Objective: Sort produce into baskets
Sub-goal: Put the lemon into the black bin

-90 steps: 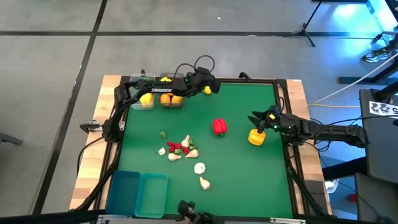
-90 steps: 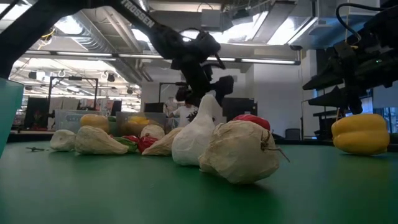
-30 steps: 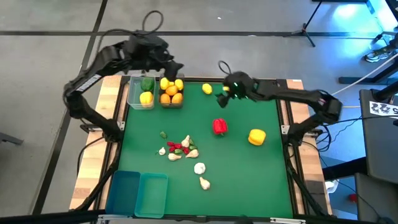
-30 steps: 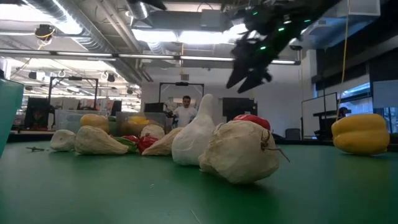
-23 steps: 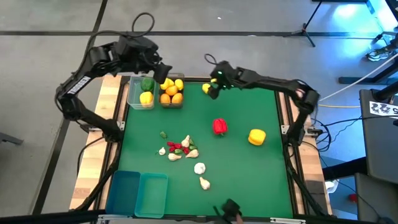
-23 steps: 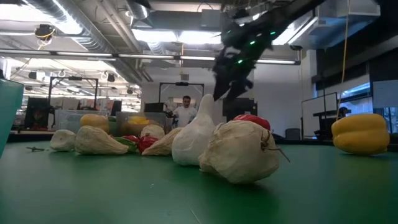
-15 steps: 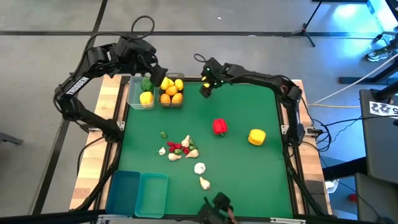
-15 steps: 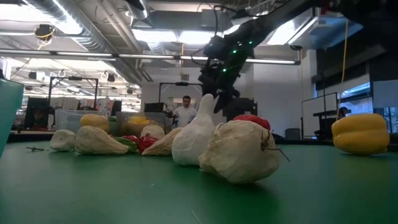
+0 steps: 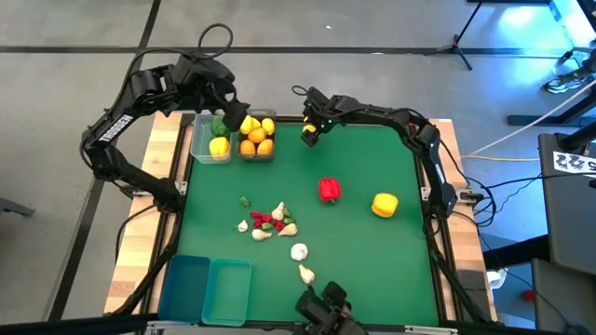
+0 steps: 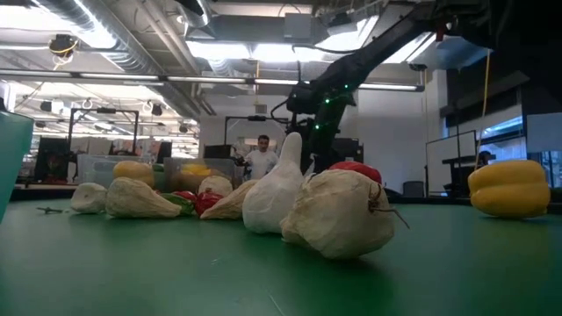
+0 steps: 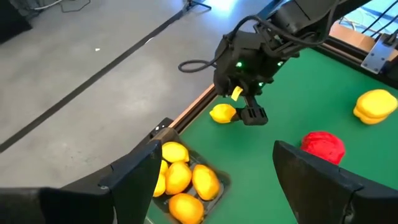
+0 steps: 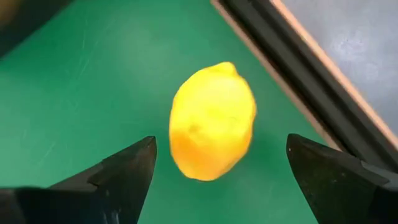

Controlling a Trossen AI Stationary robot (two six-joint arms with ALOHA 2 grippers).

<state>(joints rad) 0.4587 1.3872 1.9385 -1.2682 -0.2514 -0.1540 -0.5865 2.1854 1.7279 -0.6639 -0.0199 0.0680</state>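
Note:
A yellow lemon (image 12: 213,121) lies on the green mat by the far edge, also seen in the high view (image 9: 308,136). My right gripper (image 12: 221,142) is open just above it, one finger on each side, with gaps showing; it also shows in the high view (image 9: 311,128). My left gripper (image 11: 216,149) is open and empty above the two clear bins (image 9: 210,149) at the far left. One bin holds a green and a yellow pepper, the other (image 9: 256,154) lemons and oranges. A red pepper (image 9: 328,189) and a yellow pepper (image 9: 385,204) lie on the mat.
Garlic bulbs and small chilies lie in a cluster (image 9: 268,221) left of centre, with two more garlic bulbs (image 9: 299,250) nearer. Two teal bins (image 9: 207,287) stand at the near left corner. The table's dark far rail (image 12: 292,81) runs close behind the lemon.
My right gripper has gone left and back toward the far rail and come down over the lemon, which has stayed in place. My left gripper has risen and moved well to the left, to above the clear bins.

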